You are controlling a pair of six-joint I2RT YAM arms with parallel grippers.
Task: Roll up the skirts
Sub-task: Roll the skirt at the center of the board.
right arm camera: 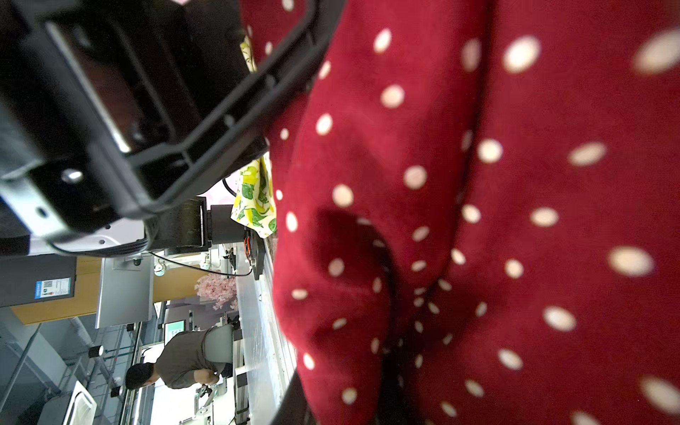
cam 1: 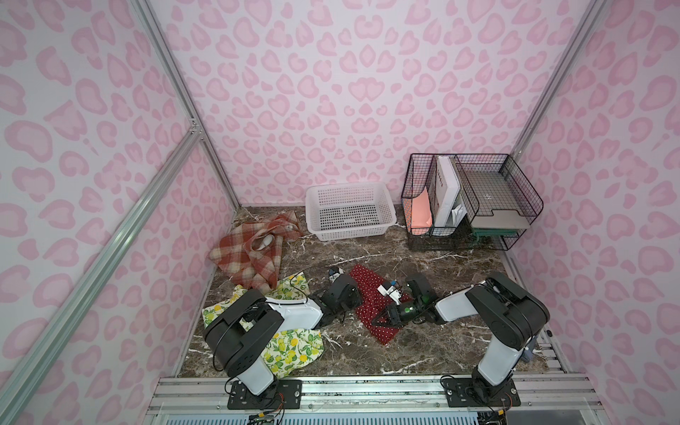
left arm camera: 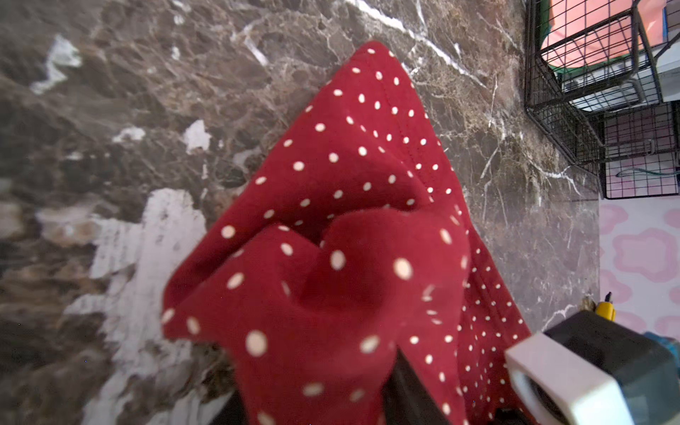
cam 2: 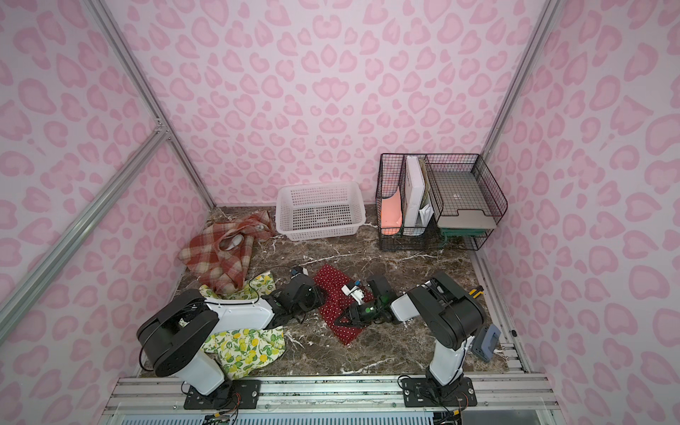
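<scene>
So the red dotted skirt [cam 1: 368, 303] lies slantwise in the middle of the table [cam 1: 404, 265], one corner toward the back wall and one toward the front edge. Both arms are on it. The left arm [cam 1: 290, 312] is folded low and reaches in from the left, with the left gripper [cam 1: 353, 298] at the skirt's left edge. The right arm [cam 1: 456, 305] bends down the same way. The right gripper [cam 1: 379, 321] sits low over the skirt's near half, fingers drawn to a point with red cloth pinched in them.

The left one's trickier. In the left wrist view the cloth bunches up between two dark fingers [left arm camera: 408, 393] and hides the tips, so we can't tell if it's clamped. That view does show the skirt's far corner flat on the marble, pointing toward the back wall. The right wrist view doesn't show that. It's mostly red cloth, plus the left arm's black hardware close by, a scrap of the lemon skirt [right arm camera: 254, 198] and a person [right arm camera: 187, 358] bent over beyond the table.

In both top views the lemon skirt is spread front left under the left arm, and the plaid skirt [cam 1: 250, 254] is crumpled behind it, touching it. The white basket [cam 1: 346, 186] sits at the back wall. The wire rack at back right holds a pink folder [cam 1: 421, 217], an upright white binder [cam 1: 447, 187] and a grey slab [cam 1: 493, 191] on its upper shelf.
</scene>
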